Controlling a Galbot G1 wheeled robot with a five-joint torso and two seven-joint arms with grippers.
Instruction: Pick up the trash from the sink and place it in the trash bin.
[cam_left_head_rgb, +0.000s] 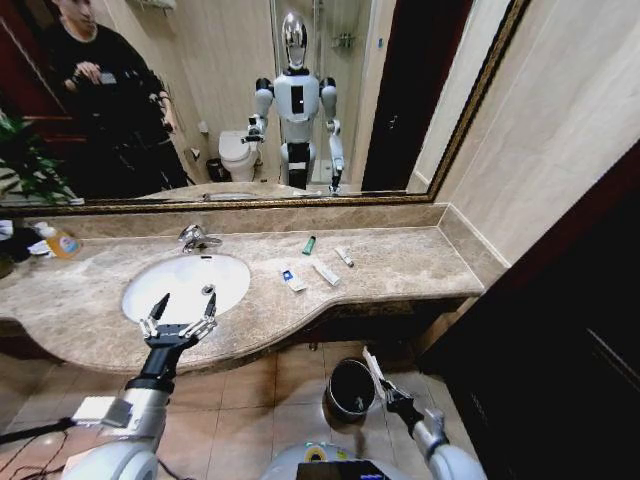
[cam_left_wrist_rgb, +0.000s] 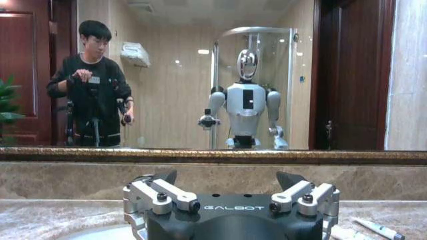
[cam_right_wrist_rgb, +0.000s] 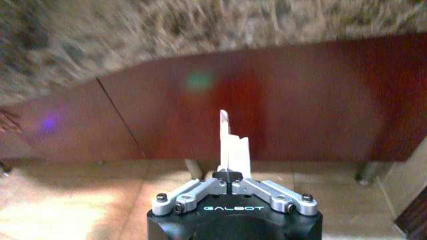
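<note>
A white sachet (cam_left_head_rgb: 373, 367) is pinched in the right gripper (cam_left_head_rgb: 385, 392), low down just right of the trash bin (cam_left_head_rgb: 350, 388) that stands on the floor below the marble surface (cam_left_head_rgb: 400, 265). More trash lies on that surface right of the sink (cam_left_head_rgb: 186, 286): a white packet with a blue mark (cam_left_head_rgb: 292, 280), two white tubes (cam_left_head_rgb: 326, 273) and a small green tube (cam_left_head_rgb: 309, 244). The left gripper (cam_left_head_rgb: 181, 305) hangs over the sink's near rim with fingers spread, holding nothing
</note>
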